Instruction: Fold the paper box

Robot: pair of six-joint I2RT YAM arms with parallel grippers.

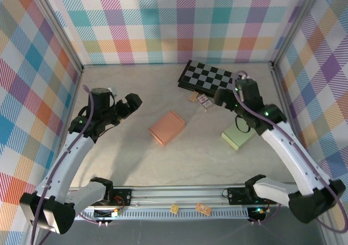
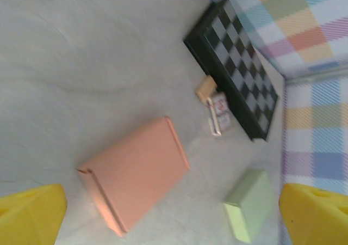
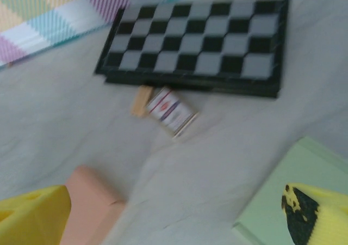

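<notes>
**Both Grippers Open and Empty, Paper Box Closed at Mid-Table**

The salmon-coloured paper box [image 1: 167, 128] lay flat at the middle of the table [image 1: 125, 158], turned at an angle, with its lid shut and its walls up. Nothing touched it.

The left gripper [image 1: 130, 104] hung above the cloth to the left of the paper box and a little farther back, apart from it. In the left wrist view its yellow fingers [image 2: 30, 215] stood at the two lower corners, spread wide with nothing between them, and the paper box [image 2: 136, 174] lay on the cloth below and ahead of them.

The right gripper [image 1: 222, 97] hung on the right, beyond the paper box, just beside a small card packet [image 1: 204, 101]. Its jaws were also spread wide and held nothing. In the right wrist view one yellow finger [image 3: 32, 215] sat at the lower left, beside a corner of the paper box [image 3: 89, 201]. The other finger sat at the lower right, over the green box [image 3: 283, 190].

The green box [image 1: 238, 136] lay flat to the right of the paper box, well apart from it. A black-and-white chessboard [image 1: 209, 77] lay at the far side, right of centre and close to the plaid back wall [image 1: 174, 22]. The card packet and a small wooden block [image 1: 193, 97] lay just beside its near edge, close to each other.
</notes>
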